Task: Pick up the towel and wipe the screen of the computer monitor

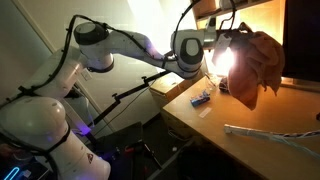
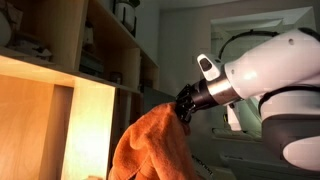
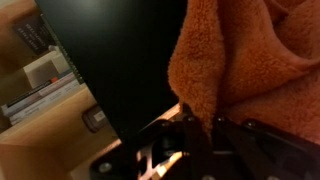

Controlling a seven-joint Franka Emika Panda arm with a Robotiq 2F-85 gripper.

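The gripper (image 2: 184, 104) is closed on the top of the towel (image 2: 152, 145), which hangs in folds before the monitor (image 3: 120, 70); I cannot tell if they touch. Shelves (image 2: 100, 50) with books stand close beside the monitor's edge. Below, the desk (image 1: 190, 115) has a small blue thing (image 1: 200, 98) near its left edge.

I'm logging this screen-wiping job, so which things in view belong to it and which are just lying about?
For the job: towel, gripped by the shut gripper; computer monitor.
Lying about: small blue object on the desk; pale strip; wooden shelves.
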